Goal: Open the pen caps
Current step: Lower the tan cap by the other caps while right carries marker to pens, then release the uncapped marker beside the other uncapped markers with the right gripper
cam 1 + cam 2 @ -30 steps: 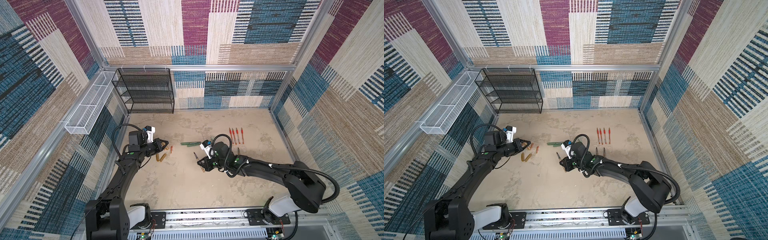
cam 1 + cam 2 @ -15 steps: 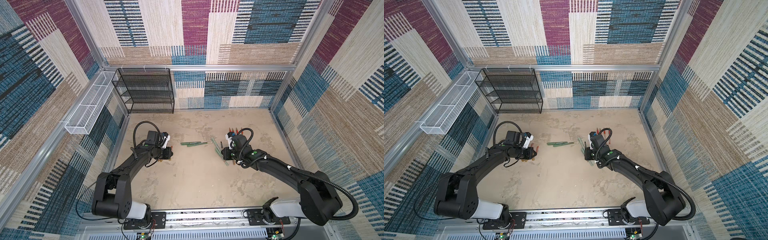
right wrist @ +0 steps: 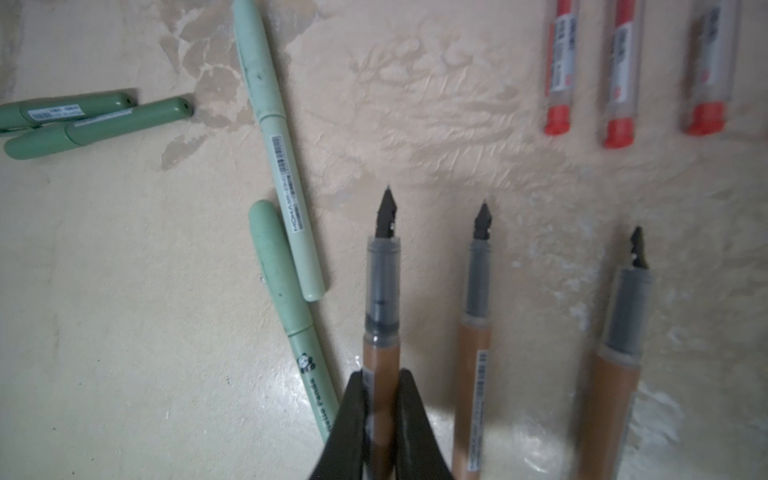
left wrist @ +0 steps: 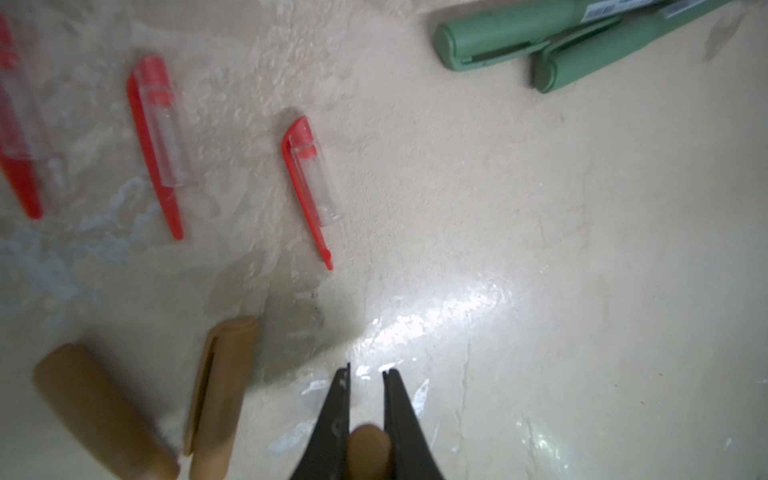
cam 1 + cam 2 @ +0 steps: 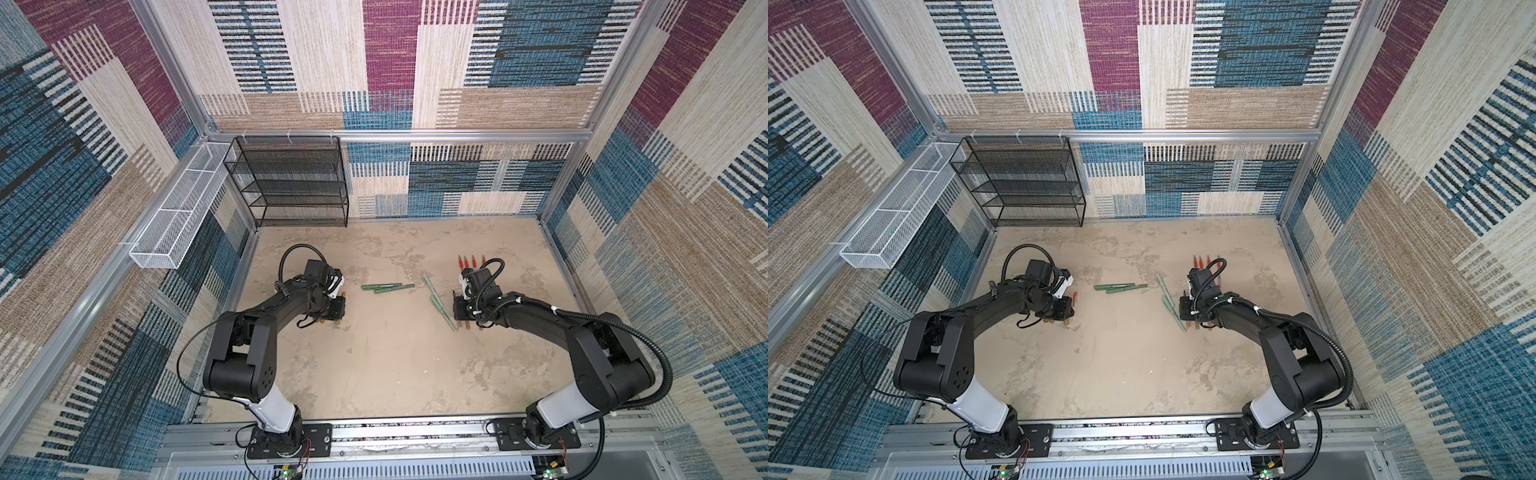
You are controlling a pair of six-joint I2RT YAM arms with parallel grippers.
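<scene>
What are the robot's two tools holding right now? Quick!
Left tool: closed, holding a gold-bronze cap.
Right tool: closed, holding an uncapped gold-bronze pen by its barrel.

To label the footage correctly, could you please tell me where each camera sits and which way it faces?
Top views: high in front, looking down on the table, left arm, right arm.
Left wrist: behind the left gripper, facing the table; jaws shut on a gold-bronze cap, red caps beyond.
Right wrist: behind the right gripper, shut on an uncapped gold-bronze pen; red pens beyond.
Shared: both wrist views catch the dark green pens.
</scene>
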